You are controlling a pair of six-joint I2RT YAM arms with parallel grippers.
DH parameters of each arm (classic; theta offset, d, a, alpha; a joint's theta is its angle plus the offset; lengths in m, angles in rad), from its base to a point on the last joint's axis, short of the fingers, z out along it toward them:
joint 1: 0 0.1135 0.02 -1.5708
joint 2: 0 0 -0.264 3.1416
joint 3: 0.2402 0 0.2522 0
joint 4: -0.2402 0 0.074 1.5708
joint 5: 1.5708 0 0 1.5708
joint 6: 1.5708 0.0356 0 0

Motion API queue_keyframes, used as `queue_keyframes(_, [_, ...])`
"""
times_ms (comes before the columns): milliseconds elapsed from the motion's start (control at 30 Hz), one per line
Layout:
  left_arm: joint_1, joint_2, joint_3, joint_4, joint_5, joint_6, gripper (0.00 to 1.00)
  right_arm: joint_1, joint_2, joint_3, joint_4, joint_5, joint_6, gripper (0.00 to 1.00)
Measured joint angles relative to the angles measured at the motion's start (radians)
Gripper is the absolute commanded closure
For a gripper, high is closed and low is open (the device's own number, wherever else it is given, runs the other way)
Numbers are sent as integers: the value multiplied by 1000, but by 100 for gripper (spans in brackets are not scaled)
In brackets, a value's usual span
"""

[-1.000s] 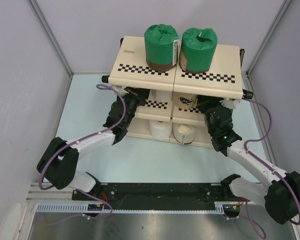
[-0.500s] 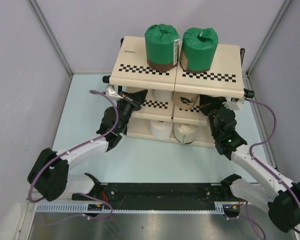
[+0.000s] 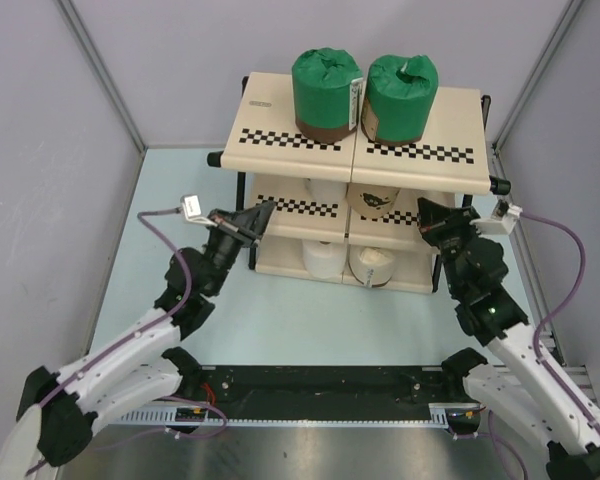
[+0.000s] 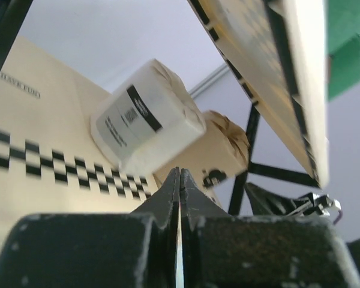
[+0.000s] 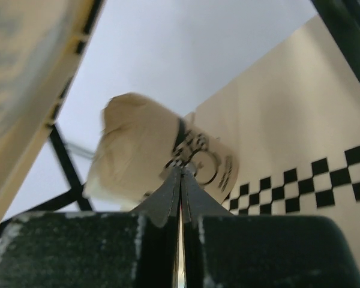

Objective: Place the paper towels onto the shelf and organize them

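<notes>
The shelf (image 3: 280, 130) stands at the back of the table. Two green rolls (image 3: 326, 88) (image 3: 400, 92) stand on its top tier. A white roll (image 3: 325, 189) and a tan roll (image 3: 376, 201) sit on the middle tier, and a white roll (image 3: 322, 258) and a cream roll (image 3: 372, 266) on the bottom tier. My left gripper (image 3: 267, 207) is shut and empty at the left end of the middle tier. Its wrist view shows its shut tip (image 4: 180, 173) before the white roll (image 4: 147, 123) and the tan roll (image 4: 221, 150). My right gripper (image 3: 424, 208) is shut and empty at the right end, its tip (image 5: 181, 170) before the tan roll (image 5: 144, 150).
The light blue table top (image 3: 310, 320) lies between the shelf and the arm bases. Grey walls close in on both sides and behind. The shelf's black frame tubes (image 4: 243, 156) stand close to both grippers. A cable connector (image 3: 191, 207) sticks out left of the left wrist.
Both arms have drawn back from the shelf's sides toward the near edge. The grippers have come out from under the top tier to the ends of the middle tier. The rolls have not moved.
</notes>
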Motion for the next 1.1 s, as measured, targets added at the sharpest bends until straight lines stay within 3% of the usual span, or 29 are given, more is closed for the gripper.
queue_keyframes(233, [-74,-429,-200,-228,-17,-11,100,97,-284,3,-222,-86,-26,100])
queue_keyframes(400, [-92,-601,-307,-362,-16,-59,100,167,-415,4,-441,-128,-6,100])
queue_keyframes(500, [-95,-618,-393,-394,-4,-103,100,186,-480,-33,-549,-150,32,100])
queue_keyframes(667, [-106,-477,-506,-361,24,-165,100,188,-631,-208,-680,-193,129,100])
queue_keyframes(800, [-110,-264,-508,-208,50,-176,100,188,-654,-329,-706,-221,210,100])
queue_keyframes(1100, [-114,227,-507,237,122,-214,100,190,-628,-551,-416,-245,415,100])
